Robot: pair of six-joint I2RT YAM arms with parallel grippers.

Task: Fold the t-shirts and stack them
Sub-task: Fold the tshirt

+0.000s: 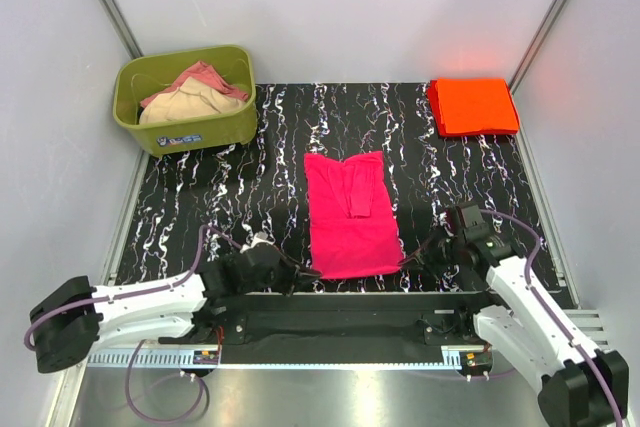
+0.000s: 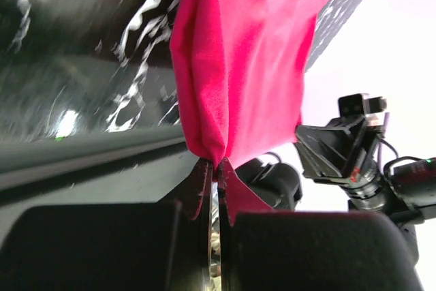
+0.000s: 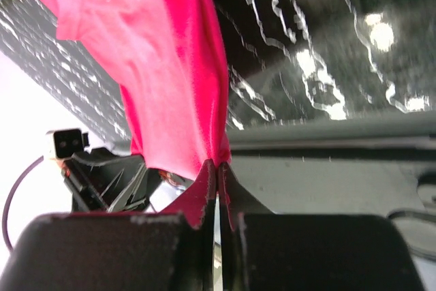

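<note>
**Both claws pinch the pink shirt's near corners**

The pink shirt (image 1: 350, 215) lies mid-tabletop (image 1: 250, 197), narrowed to a long panel with a sleeve laid over its upper half and its hem at the near edge. The left claw (image 2: 216, 163) is closed on the near-left corner and the right claw (image 3: 216, 163) on the near-right one. Each wrist view shows cloth bunched between the fingers and fanning away. The orange shirt (image 1: 473, 106) sits folded in the far right corner, well apart. The green tub (image 1: 190, 135) at far left holds other clothes (image 1: 195, 92).

The cloth looks light and limp, so it will likely sag between the two holds and drape wherever it is let down. A thin corner pinch could slip or catch only one layer. The corners are the sensible hold, with both layers taken. Keeping the hem taut between the claws should give a straight crease.
</note>
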